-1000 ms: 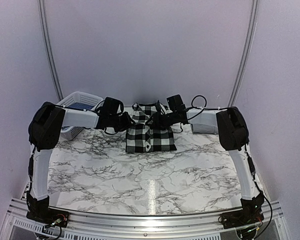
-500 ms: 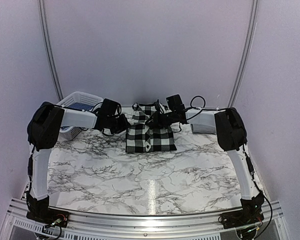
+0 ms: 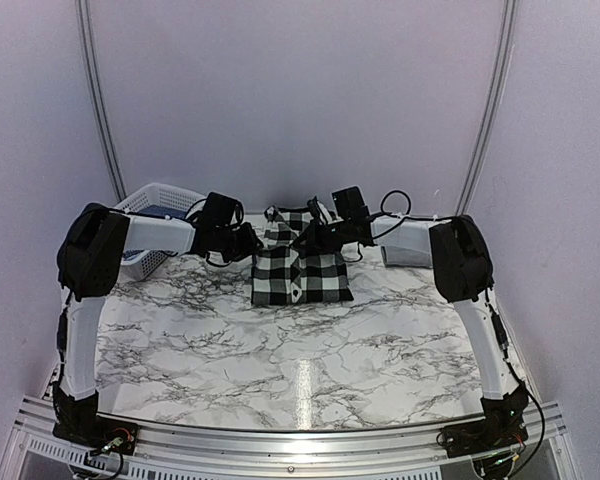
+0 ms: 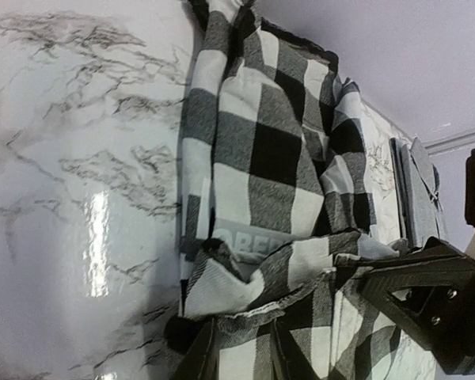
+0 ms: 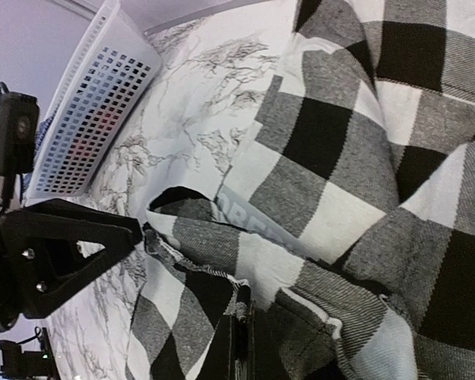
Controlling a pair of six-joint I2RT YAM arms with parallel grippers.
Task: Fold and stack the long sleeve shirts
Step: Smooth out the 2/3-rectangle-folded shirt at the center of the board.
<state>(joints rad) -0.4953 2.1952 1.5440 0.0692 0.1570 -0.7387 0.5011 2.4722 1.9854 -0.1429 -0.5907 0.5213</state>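
You are looking at a marble-print table inside a pale, lilac-tinted booth.
Beneath the left pincer (image 4: 241, 356) and the right pincer (image 5: 241, 317), the glossy table (image 3: 300, 350) is spreading out white with grey veins, and nearer the bases than the pincers a streak of glare (image 3: 302, 385) is shining on it. Behind the pincers the plain walls (image 3: 300, 100) are closing in the space. A curved metal rail (image 3: 98, 110) is rising to the left of the left pincer and a second rail (image 3: 488, 110) to the right of the right pincer. A white lattice basket (image 3: 160, 200) is sitting left of the left pincer, at the table's far edge.

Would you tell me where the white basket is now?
In the top view, the white basket sits at the table's far-left corner, beside the left arm.
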